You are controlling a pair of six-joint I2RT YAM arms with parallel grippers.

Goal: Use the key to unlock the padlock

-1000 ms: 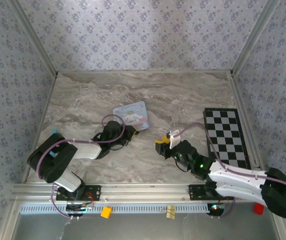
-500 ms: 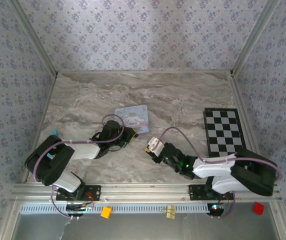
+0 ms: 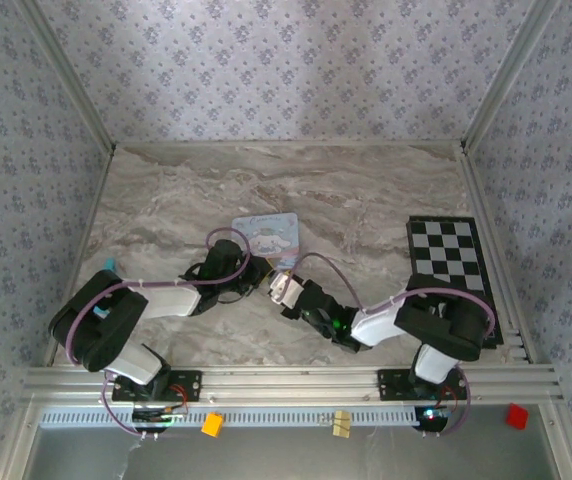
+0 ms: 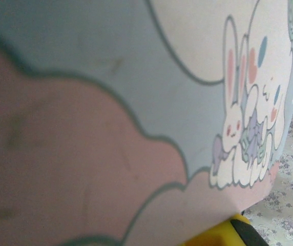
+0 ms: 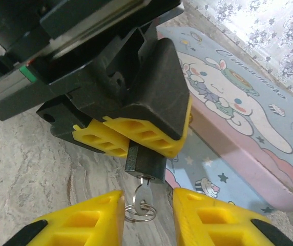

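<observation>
left tool point(image 5: 132, 139): pinches the padlock point(image 5: 145, 163) beside the blue tin point(image 5: 238, 123) | key point(image 5: 143, 193): sits in the padlock | right tool point(image 5: 147, 218): partly open around the key

In the middle of the right wrist view, the padlock point(image 5: 145, 163) has a dark, dull metal body with a faint brushed grain. Below it, the key point(image 5: 143, 192) and its split ring point(image 5: 138, 211) are silvery metal with a light shine. The left pincer point(image 5: 131, 138), upper centre, is matt black moulded plastic tipped with smooth yellow plastic that is ribbed into hollow cells. The right pincer point(image 5: 147, 207), at the bottom edge, has the same yellow plastic. The tin point(image 5: 238, 128), at right, looks like printed sheet metal with a satin finish, faintly scuffed. The tabletop point(image 5: 28, 169) is marble-patterned, smooth and matt.
</observation>
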